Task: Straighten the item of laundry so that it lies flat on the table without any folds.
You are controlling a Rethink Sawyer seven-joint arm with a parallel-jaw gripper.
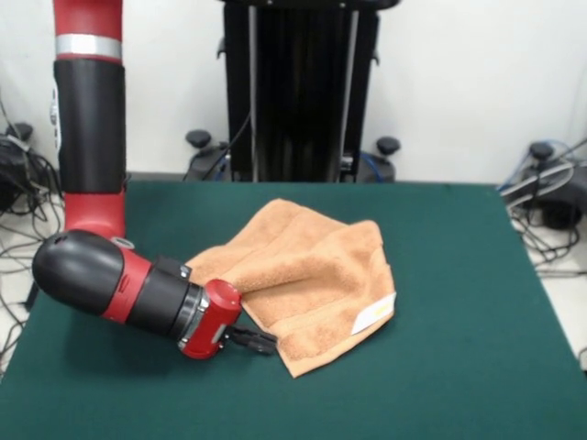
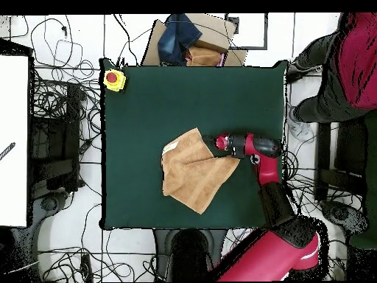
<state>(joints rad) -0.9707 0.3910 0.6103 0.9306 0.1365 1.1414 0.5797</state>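
The item of laundry (image 1: 312, 280), a peach-orange towel with a small white label (image 1: 374, 316), lies near the middle of the green table (image 1: 459, 348). Its upper part is doubled over along a slanting ridge, so it is not flat. My gripper (image 1: 257, 341) lies low and nearly level at the towel's front-left edge, touching it. From above, the towel (image 2: 195, 171) shows as a tilted square, and the gripper (image 2: 219, 142) meets its edge just beside the top corner on the table (image 2: 162, 96). Whether the gripper holds cloth is not visible.
A yellow box with a red button (image 2: 113, 79) sits at one table corner. A person (image 2: 346, 66) stands beside the table's edge. A cardboard box with clothes (image 2: 191, 40) lies past the far edge. Cables cover the floor around the table.
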